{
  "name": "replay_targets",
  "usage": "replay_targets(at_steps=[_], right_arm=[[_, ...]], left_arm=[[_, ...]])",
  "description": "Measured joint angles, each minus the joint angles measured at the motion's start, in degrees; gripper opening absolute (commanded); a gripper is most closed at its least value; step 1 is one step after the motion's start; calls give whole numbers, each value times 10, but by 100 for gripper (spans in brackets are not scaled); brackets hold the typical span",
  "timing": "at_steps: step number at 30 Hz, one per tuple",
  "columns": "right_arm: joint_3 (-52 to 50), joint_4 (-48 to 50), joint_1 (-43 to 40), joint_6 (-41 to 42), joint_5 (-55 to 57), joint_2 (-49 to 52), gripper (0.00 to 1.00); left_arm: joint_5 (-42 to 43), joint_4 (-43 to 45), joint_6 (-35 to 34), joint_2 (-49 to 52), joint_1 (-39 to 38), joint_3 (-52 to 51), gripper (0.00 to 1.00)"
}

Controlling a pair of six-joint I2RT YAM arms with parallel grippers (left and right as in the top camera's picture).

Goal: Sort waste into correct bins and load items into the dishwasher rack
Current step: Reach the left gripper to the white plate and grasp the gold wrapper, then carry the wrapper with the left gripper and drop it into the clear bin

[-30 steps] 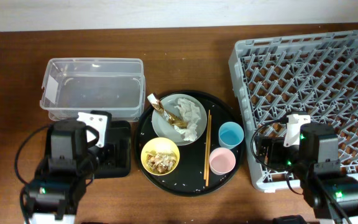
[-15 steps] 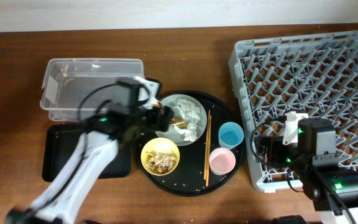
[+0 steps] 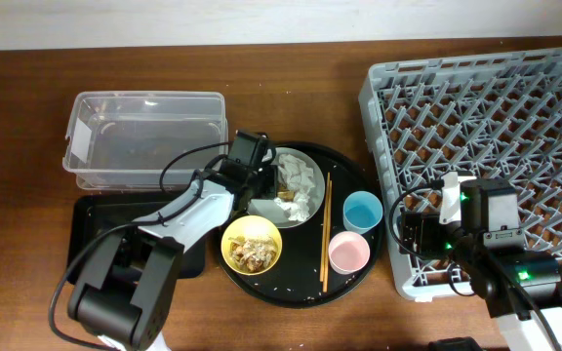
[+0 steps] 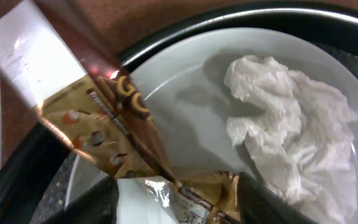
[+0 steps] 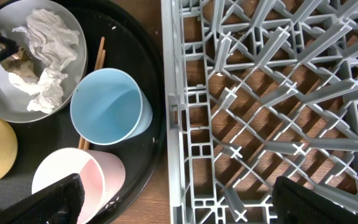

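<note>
The left hand (image 4: pixel 178 202) has swung out from its parked spot over the shallow black tray (image 3: pixel 96 219) at the near left. It now hangs low above the plate (image 4: pixel 191 112), fingers half open and closing with the near end of the wrapper (image 4: pixel 114 118) lying between them. Nothing is gripped yet. The move suggests the waste sort is opening with the wrapper, and a closing pinch is already under way.

The wrapper is a crinkled brown-and-gold foil strip with a silvery torn end. It lies across the left side of the pale plate, its far end jutting over the rim. Just right of it, on the same plate, sits a wad of crumpled white tissue (image 4: pixel 291 124). The plate rests at the far side of the round black tray (image 3: pixel 301 283), and the clear tub (image 3: pixel 144 136) stands just left on the table.

The right hand (image 5: pixel 182 202) has barely stirred. It is wide open and empty over the near-left edge of the dishwasher rack (image 5: pixel 278 93), beside the blue cup (image 5: pixel 107 109) and pink cup (image 5: pixel 73 177).
</note>
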Motion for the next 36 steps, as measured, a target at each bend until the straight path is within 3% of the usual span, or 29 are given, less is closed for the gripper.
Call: replay_targets(at_steps=[2,8,13,17,22,23,24,26,27,32,36], right_arm=[[0,0,0,0,0,0,98],[0,-1,0,0,0,0,98],[0,0,0,0,0,0,98],[0,0,0,0,0,0,98],[0,0,0,0,0,0,98],[0,-1,0,0,0,0,98],[0,-1,0,0,0,0,98],[0,0,0,0,0,0,98],[0,0,0,0,0,0,98],[0,-1,0,0,0,0,98],[0,-1,0,0,0,0,98]], left_arm=[[-5,6,-5,9,-3,0,0],[-4,-62,-7,-11,-3,33,0],[-11,-78,6,-117,-3,48,0],[-64,-101,9,-172,1,55,1],[-121,-118,10,-176,77,55,1],[-125,-117,10,-176,92,55,5],[-129,-116,10,-176,112,55,20],[-134,-115,14,-176,131,55,27],[-136,-115,13,-176,142,55,43],[-136,-104,15,-176,148,55,45],[-80,-103,16,-176,123,55,45]])
